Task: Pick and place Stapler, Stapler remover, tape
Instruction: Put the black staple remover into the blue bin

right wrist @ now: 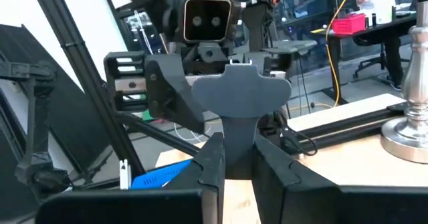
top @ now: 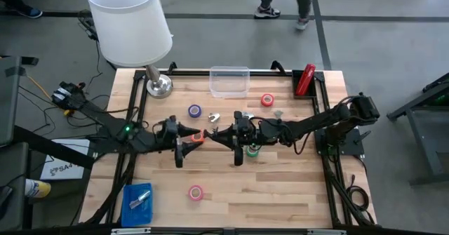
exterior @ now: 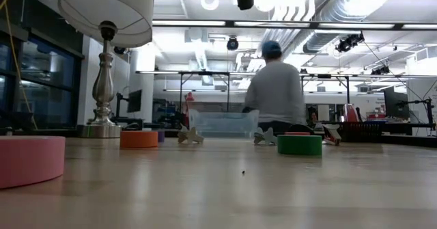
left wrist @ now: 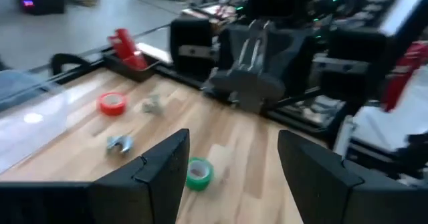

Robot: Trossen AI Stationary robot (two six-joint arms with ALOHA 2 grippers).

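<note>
My left gripper point(top: 198, 136) and my right gripper point(top: 215, 133) face each other tip to tip above the table's middle. The left gripper point(left wrist: 233, 137) is open and empty. The right gripper point(right wrist: 239, 154) is shut on a dark staple remover. An orange tape roll point(top: 198, 139) point(exterior: 138, 139) lies flat on the wood just below the tips. The green roll point(top: 251, 150) point(left wrist: 198, 172) lies under the right arm. Purple point(top: 194, 111), red point(top: 266, 99) and pink point(top: 196, 191) rolls lie apart. The red stapler point(top: 305, 79) point(left wrist: 126, 49) rests in a black tray at the far right corner. Small silvery staple removers point(top: 214, 117) point(top: 238, 114) point(top: 278, 113) lie on the far half.
A clear plastic box point(top: 229, 81) stands at the far edge. A lamp with a white shade point(top: 130, 21) has its base point(top: 159, 85) at the far left corner. A blue item point(top: 138, 198) lies near left. A person point(exterior: 275, 85) stands beyond the table.
</note>
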